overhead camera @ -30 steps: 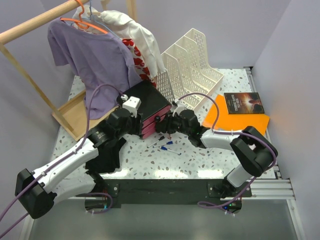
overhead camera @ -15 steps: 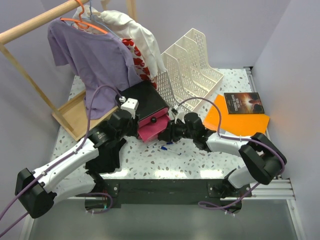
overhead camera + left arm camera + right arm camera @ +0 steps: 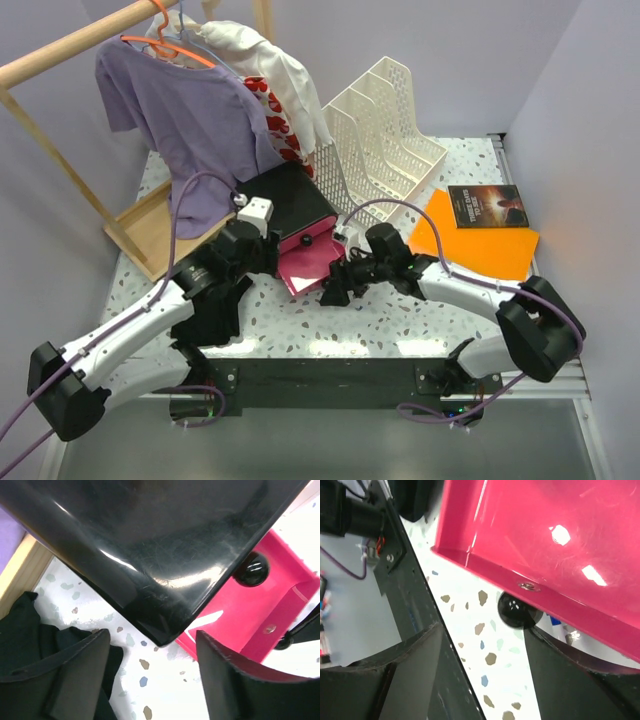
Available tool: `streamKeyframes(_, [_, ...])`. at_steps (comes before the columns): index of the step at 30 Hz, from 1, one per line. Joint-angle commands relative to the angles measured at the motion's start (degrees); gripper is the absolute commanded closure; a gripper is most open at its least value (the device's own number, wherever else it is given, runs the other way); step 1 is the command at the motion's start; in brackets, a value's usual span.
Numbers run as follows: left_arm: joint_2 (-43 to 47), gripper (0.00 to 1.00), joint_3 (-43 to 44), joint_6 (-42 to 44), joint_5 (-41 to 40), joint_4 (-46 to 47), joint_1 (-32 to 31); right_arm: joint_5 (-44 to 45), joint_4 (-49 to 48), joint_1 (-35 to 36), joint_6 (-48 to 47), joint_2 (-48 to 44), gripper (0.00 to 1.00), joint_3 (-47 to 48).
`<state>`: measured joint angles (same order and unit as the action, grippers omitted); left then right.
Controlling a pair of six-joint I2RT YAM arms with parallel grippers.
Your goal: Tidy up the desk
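1. Jaws of the left gripper are spread, with a corner of the black box between the fingers, apart from both
2. Right gripper jaws are spread too; the black knob of the open pink drawer sits between them, nearer the right-hand finger
3. Desk fills the middle of the top view, with the box left of centre
4. File rack stands at upper centre; an orange folder with a book on it lies at right; a black cloth lies at lower left
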<state>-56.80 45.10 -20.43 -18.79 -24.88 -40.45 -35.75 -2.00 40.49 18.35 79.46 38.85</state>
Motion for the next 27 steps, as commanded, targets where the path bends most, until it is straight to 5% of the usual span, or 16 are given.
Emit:
streamKeyframes(1, [4.3, 0.22, 0.3, -0.8, 0.6, 2.2, 0.5, -3.6, 10.6, -0.3, -11.6, -4.6, 0.29, 4.9])
streamKeyframes(10, [11.1, 0.01, 0.1, 0.8, 1.8, 2.2, 0.5, -12.1, 37.3, -0.6, -44.1, -5.8, 0.30, 12.7])
streamKeyframes(14, [14.0, 0.00, -1.4, 3.8, 3.3, 3.1, 0.5, -10.1, 44.4, -0.5, -56.9, -6.2, 0.31, 15.6])
streamKeyframes(23, [18.4, 0.00, -3.3, 10.4, 4.5, 1.9, 0.4, 5.8, 43.8, -2.0, -64.0, -12.3, 0.30, 14.2])
streamKeyframes(27, [19.9, 0.00, -5.2, 12.0, 4.5, 2.0, 0.4, 7.9, 44.1, -8.8, -64.2, -12.5, 0.30, 14.5])
